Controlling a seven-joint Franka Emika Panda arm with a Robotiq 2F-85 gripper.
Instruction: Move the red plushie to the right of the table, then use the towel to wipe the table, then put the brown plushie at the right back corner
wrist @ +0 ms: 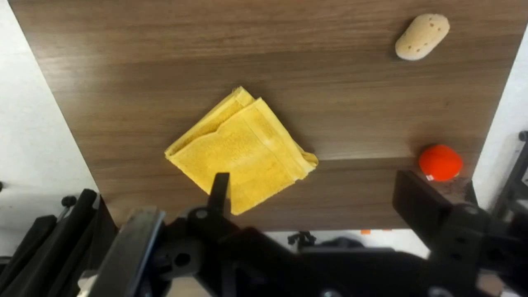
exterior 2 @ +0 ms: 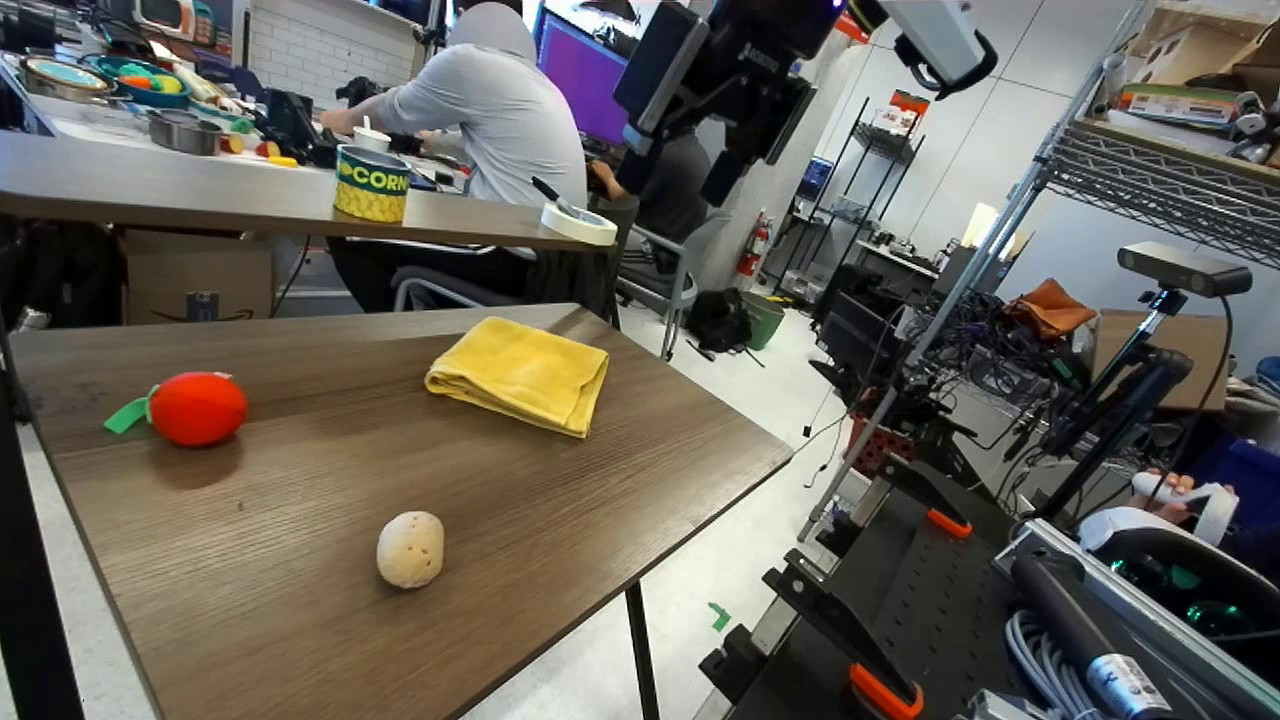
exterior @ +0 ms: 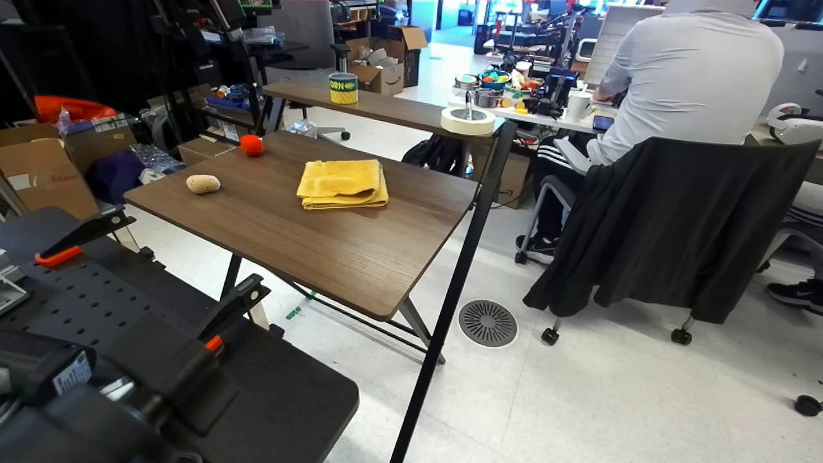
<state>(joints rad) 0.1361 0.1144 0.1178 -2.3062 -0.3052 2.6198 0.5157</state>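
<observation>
Grained wooden table [exterior: 341, 251] bears fuzzy folded towel [exterior: 344, 184]

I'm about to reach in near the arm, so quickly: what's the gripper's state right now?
Gripper: open, holding nothing.

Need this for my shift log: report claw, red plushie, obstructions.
Claw open, holding nothing. Red plushie on table. Nothing seen blocking it. Towel and brown plushie lie apart.
</observation>
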